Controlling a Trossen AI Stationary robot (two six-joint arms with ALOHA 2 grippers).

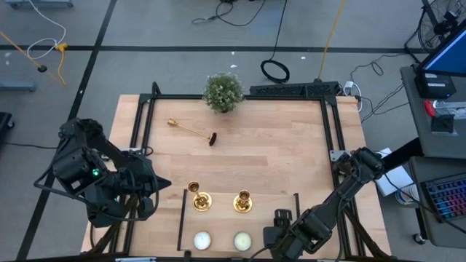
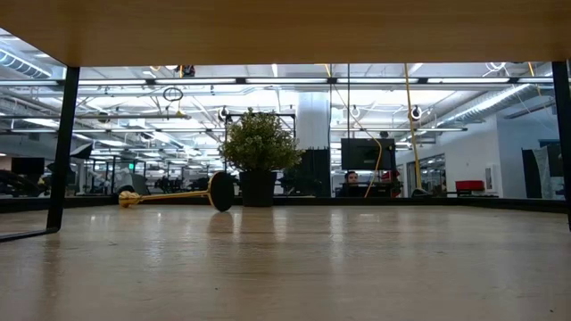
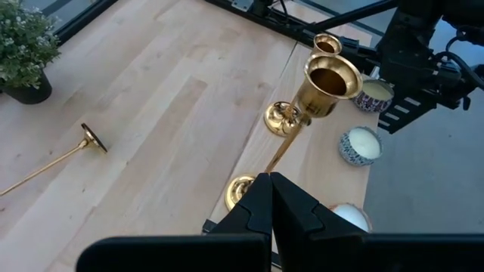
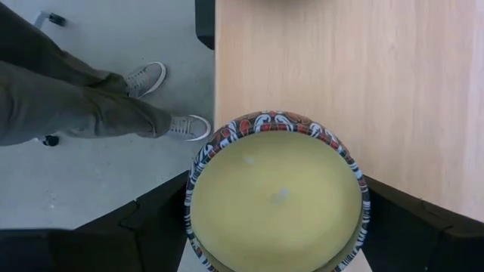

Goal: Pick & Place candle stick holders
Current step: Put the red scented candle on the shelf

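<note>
Two gold candle stick holders [image 1: 200,199] [image 1: 242,201] stand on their round bases near the table's front edge; the left wrist view shows them as a tall one [image 3: 330,81] and one behind it [image 3: 284,118]. A third [image 1: 193,131] [image 2: 174,196] lies on its side farther back. My left gripper [image 3: 271,198] [image 1: 164,183] hovers shut and empty, left of the standing pair. My right gripper [image 4: 276,219] [image 1: 281,218] is at the front edge, with a tealight candle in a patterned tin [image 4: 277,198] between its fingers. My right gripper has the tin's round wall between its two fingers, one at each side [image 4: 190,198] [image 4: 366,193], coming from above and slanting down. The candle's face is up and level. Whether the tin rests on the table or is lifted, I cannot tell.
A potted plant [image 1: 223,92] stands at the far edge's middle. Two more tealight candles [image 1: 202,240] [image 1: 242,240] lie at the front edge. A person's legs and shoes [image 4: 113,98] stand on the floor just beyond the table's front edge. Bare wood [image 1: 277,153] lies mid-table.
</note>
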